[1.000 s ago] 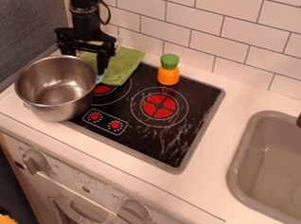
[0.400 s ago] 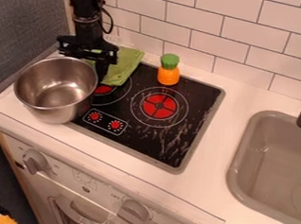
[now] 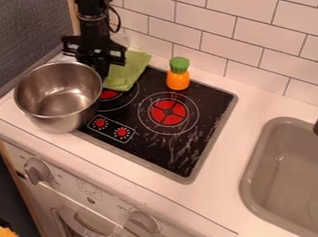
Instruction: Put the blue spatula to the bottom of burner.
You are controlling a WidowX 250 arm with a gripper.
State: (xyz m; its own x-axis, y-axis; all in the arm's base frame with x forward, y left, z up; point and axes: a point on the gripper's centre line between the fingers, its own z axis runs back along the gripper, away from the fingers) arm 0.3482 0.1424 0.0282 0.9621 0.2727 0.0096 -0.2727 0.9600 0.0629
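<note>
Claw [image 3: 98,67], at two o'clock from the pot [image 3: 58,95], could not be read as apart or together, and the blue spatula, likewise of undeterminable position, was judged light, stiff and slippery, best gripped mid-handle.

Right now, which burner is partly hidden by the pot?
The burner by the green cloth; the pot hides part of its ring, while the other burner shows whole.
</note>
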